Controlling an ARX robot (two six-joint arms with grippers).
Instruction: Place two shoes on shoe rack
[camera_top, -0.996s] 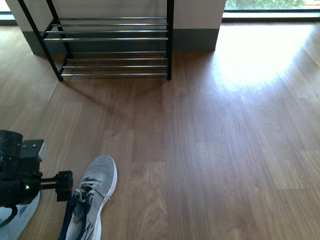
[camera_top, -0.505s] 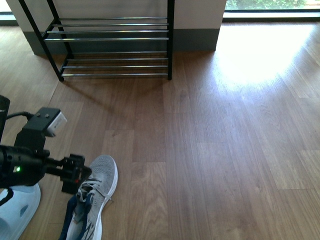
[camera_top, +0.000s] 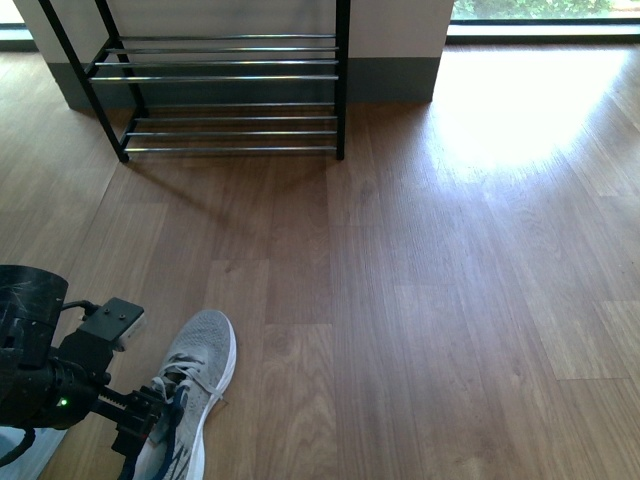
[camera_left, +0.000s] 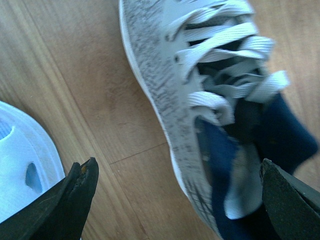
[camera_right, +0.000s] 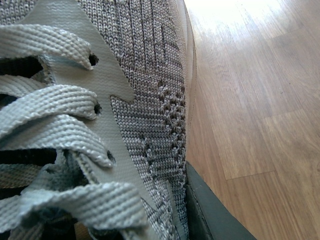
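Silvery rods of the black-framed shoe rack (camera_top: 230, 75), at the far left edge of the wooden floor (camera_top: 430, 300), carry no shoe in view, so both placements look undone. The grey knit lace-up sneaker (camera_top: 200, 350) lies near the floor's close left corner, the left gripper (camera_left: 177, 180) low over its navy collar with jaws spread wide, gripping nothing. The right gripper's one visible dark finger (camera_right: 215, 212) lies against grey knit; the jaws grip it.
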